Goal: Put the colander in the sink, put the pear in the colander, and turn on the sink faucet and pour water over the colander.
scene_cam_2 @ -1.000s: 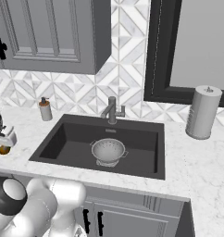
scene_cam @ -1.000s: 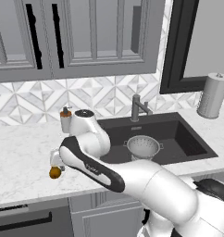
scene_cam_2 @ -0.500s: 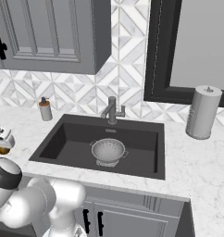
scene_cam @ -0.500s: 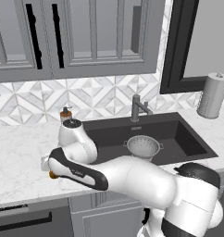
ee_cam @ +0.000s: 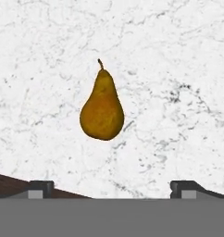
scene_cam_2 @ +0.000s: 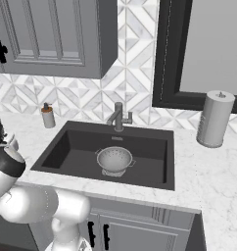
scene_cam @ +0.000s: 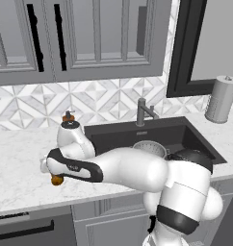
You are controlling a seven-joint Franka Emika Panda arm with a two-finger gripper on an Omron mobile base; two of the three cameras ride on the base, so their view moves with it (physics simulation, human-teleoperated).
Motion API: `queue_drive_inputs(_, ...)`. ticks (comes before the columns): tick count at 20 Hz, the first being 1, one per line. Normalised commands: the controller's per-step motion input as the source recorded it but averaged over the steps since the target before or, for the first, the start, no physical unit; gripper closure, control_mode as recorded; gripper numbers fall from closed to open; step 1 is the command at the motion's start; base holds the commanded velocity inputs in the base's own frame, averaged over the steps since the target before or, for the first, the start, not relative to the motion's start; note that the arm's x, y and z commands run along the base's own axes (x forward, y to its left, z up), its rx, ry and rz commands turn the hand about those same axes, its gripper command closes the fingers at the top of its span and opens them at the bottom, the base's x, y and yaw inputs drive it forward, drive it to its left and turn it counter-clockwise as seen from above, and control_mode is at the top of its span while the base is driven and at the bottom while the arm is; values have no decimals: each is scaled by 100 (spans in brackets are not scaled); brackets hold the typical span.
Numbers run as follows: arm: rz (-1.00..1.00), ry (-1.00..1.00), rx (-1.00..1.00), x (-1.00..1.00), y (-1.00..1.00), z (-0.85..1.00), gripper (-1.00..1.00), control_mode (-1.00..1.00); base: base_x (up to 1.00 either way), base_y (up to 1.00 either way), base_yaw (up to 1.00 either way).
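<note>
**Currently: tool open above the pear, stem pointing away from the tips**

Position. The pear (ee_cam: 102,105) lies flat on the white marble counter (ee_cam: 178,69), left of the sink (scene_cam_2: 71,147), with nothing touching it. In the left base view it shows as a small brown spot (scene_cam: 56,180) just under the arm's wrist, near the counter's front edge.

Tool state. The tool (ee_cam: 111,187) stands with its jaws spread wide and holds nothing. The two dark tips (ee_cam: 40,187) rise at the bottom of the hand view, one on each side, well apart from the fruit.

Governing relation. Seen along the tool, the pear lies ahead of the tips and a little toward the left one, not yet between them. Its long axis runs from the fat base, nearest the tips, to the stem at the far end, roughly square to the line joining the tips. Judged from this, closing the jaws would bear on the two broad flanks, which suits a grasp; the tool likely needs to descend and shift slightly toward the fruit first.

Destination. The colander (scene_cam_2: 114,160) already sits in the sink, below the faucet (scene_cam_2: 118,116), well to the right of the pear.
</note>
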Motion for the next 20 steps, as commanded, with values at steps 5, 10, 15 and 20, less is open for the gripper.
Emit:
queue_drive_inputs(5,0,0,0,0,3,-39,-100,-100,0,0,0)
queue_drive_inputs(10,0,0,0,1,7,-30,-100,-100,0,0,0)
queue_drive_inputs(15,0,0,0,4,9,-22,-100,-100,0,0,0)
queue_drive_inputs(20,0,0,0,10,15,-11,-100,-100,0,0,0)
